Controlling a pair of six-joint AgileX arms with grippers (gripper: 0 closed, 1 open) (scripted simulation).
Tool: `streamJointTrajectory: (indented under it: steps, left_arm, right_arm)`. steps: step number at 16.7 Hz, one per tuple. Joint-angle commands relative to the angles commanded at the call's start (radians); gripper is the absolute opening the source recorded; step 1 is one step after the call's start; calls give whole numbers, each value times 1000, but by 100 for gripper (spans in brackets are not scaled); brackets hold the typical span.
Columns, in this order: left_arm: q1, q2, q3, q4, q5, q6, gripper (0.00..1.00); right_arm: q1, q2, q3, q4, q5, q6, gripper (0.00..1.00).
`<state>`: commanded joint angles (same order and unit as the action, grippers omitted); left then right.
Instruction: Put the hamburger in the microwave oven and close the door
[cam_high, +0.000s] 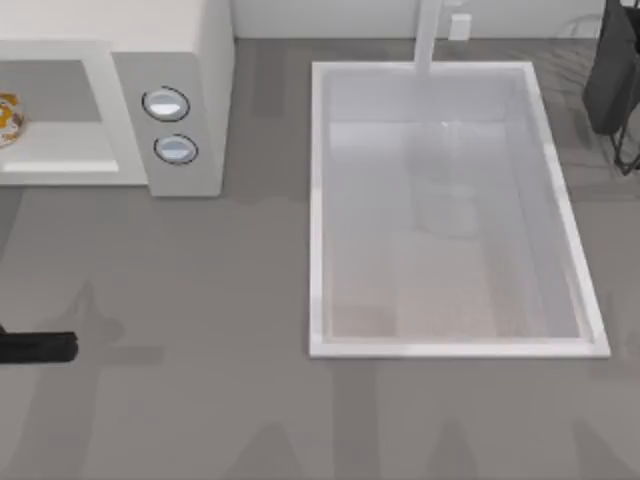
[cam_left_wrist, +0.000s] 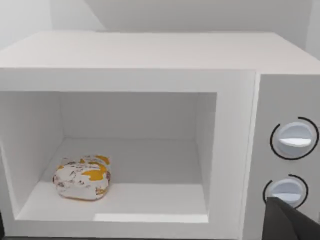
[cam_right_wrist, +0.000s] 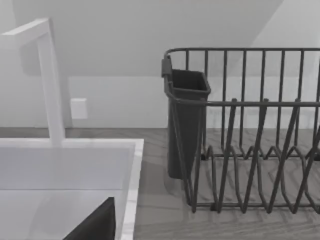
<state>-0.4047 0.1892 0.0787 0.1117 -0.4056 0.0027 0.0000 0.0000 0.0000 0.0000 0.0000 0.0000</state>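
The hamburger sits inside the microwave oven, on the cavity floor, toward the front and close to the wall farthest from the knobs. It is a squat rounded bundle, resting flat with its wider spread running across the cavity; its white wrapper shows orange-yellow and brown marks. In the top view the hamburger lies at the picture's left edge, within the open front of the microwave oven, which stands at the table's back left. The cavity is open, with no door panel across it. Two round knobs sit one above the other on the grey side panel beside the cavity.

The left arm lies low at the table's left edge, in front of the oven and well apart from it, its dark end pointing toward the table's middle. Its wrist camera faces straight into the cavity. A dark corner of the left gripper shows there, but I cannot tell how its fingers stand.

The right arm is parked out of the top view, toward the table's front right, near the sink and a dish rack. A dark piece of the right gripper shows over the sink's rim; its fingers cannot be told either.
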Motion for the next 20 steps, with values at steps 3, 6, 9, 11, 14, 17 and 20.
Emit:
streamJointTrajectory:
  steps: [3,6,9,11,14,17,20]
  left_arm:
    - [-24,-1,5,-8,-23,0,0]
    - [-18,-1,2,-8,-17,-1,0]
    - [42,-6,11,-21,44,-1,0]
    - [111,-12,19,-36,111,0,0]
    - [232,-23,31,-64,231,0,0]
    - [319,-35,41,-82,318,0,0]
    - [328,-37,42,-85,328,0,0]
  right_arm:
    - [0,0,0,0,0,0,100]
    - [0,0,0,0,0,0,100]
    - [0,0,0,0,0,0,100]
    - [0,0,0,0,0,0,100]
    - [0,0,0,0,0,0,100]
    - [0,0,0,0,0,0,100]
    - [0,0,0,0,0,0,100]
